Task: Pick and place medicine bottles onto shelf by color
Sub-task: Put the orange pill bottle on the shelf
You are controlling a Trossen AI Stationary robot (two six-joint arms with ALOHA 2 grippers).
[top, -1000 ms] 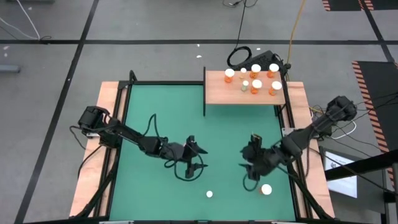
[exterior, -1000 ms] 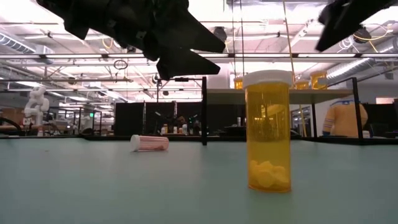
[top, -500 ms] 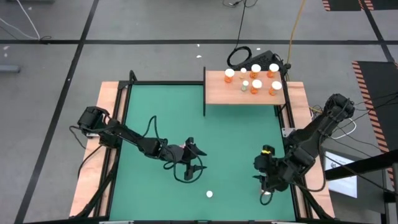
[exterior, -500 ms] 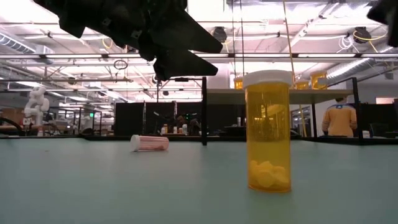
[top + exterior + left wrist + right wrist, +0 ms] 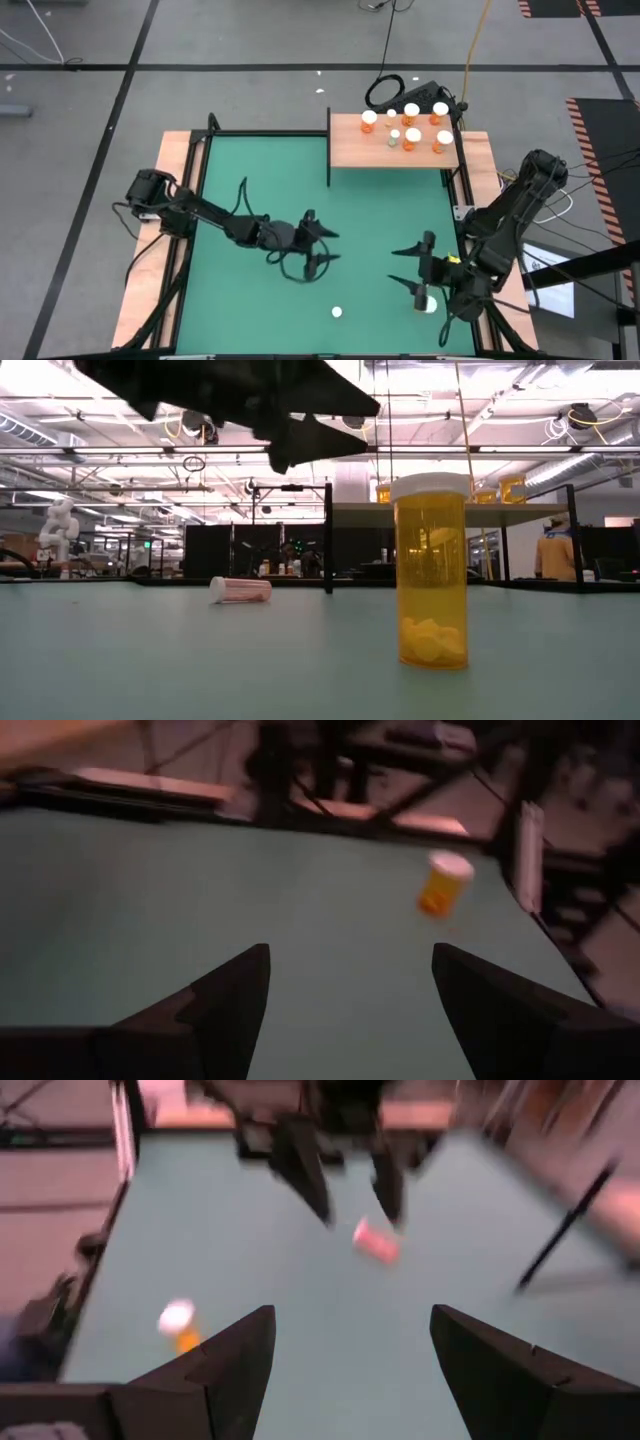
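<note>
Three bottles remain on the green mat [image 5: 370,200]: with empty jaws spread, the right gripper [image 5: 411,268] should drop squarely over an upright orange bottle [image 5: 338,312], the left gripper [image 5: 322,247] over the fallen pink bottle [image 5: 241,590]

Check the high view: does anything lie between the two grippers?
No. In the high view, only bare green mat separates the left gripper from the right gripper; both are open.

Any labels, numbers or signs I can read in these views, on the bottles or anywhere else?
None can be read.
Upright translucent orange pill bottle with white cap: no label visible.
Pink bottle lying on its side: no readable print.
White sheet beside the table: marks too small to read.
</note>
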